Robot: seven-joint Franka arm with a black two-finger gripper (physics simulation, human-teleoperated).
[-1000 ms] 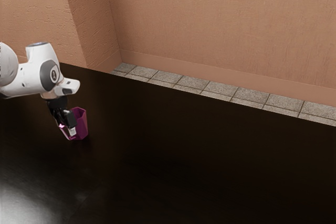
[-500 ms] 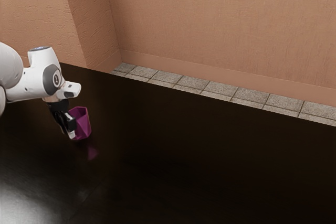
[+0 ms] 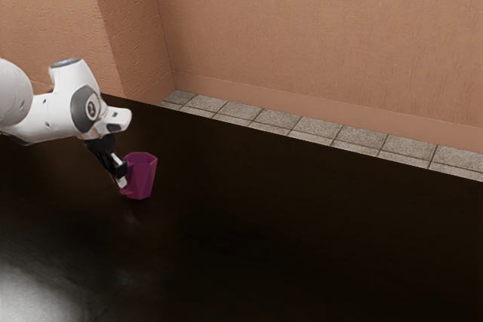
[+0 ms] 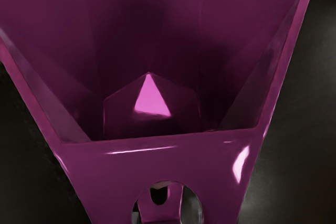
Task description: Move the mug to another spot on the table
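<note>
A purple angular mug (image 3: pixel 140 174) is upright at the left part of the dark table (image 3: pixel 302 224), in the exterior view. My black gripper (image 3: pixel 119 177) comes down from the white arm and is shut on the mug's left side, where the handle is. In the wrist view I look straight down into the mug (image 4: pixel 157 66), with its handle (image 4: pixel 167 205) and the hole through it right under my hand. Whether the mug's base touches the table or hangs just above it, I cannot tell.
The glossy dark table stretches far toward the exterior view's right and front. A strip of grey floor tiles (image 3: pixel 332 132) runs along the table's far edge below the orange-brown wall (image 3: pixel 317 28). A wall corner (image 3: pixel 128 28) stands behind the arm.
My gripper has carried the mug toward the exterior view's right and a little away from the front, by about a mug's width, and the arm has followed.
</note>
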